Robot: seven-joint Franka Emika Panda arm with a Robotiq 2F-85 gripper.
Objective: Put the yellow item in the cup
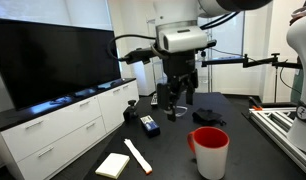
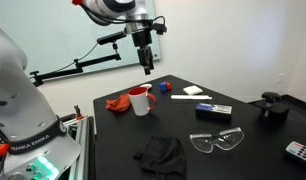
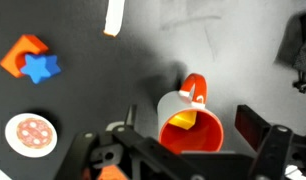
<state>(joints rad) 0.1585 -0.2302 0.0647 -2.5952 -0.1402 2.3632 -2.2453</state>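
The cup point(image 3: 189, 128) is white outside and red inside, with a red handle. It stands upright on the dark table in both exterior views point(image 1: 210, 152) point(image 2: 140, 101). In the wrist view the yellow item point(image 3: 181, 120) lies inside the cup against its wall. It is hidden in both exterior views. My gripper point(image 3: 193, 140) is open and empty, with its fingers spread on either side of the cup seen from above. In both exterior views the gripper point(image 1: 180, 104) point(image 2: 147, 66) hangs well above the cup, clear of its rim.
An orange block with a blue star point(image 3: 31, 60), a round patterned disc point(image 3: 31, 133) and a cream stick point(image 3: 114, 15) lie nearby. A pale yellow pad point(image 1: 112, 165), safety glasses point(image 2: 218, 142), a black cloth point(image 2: 161, 152) and a black object point(image 2: 272, 105) share the table.
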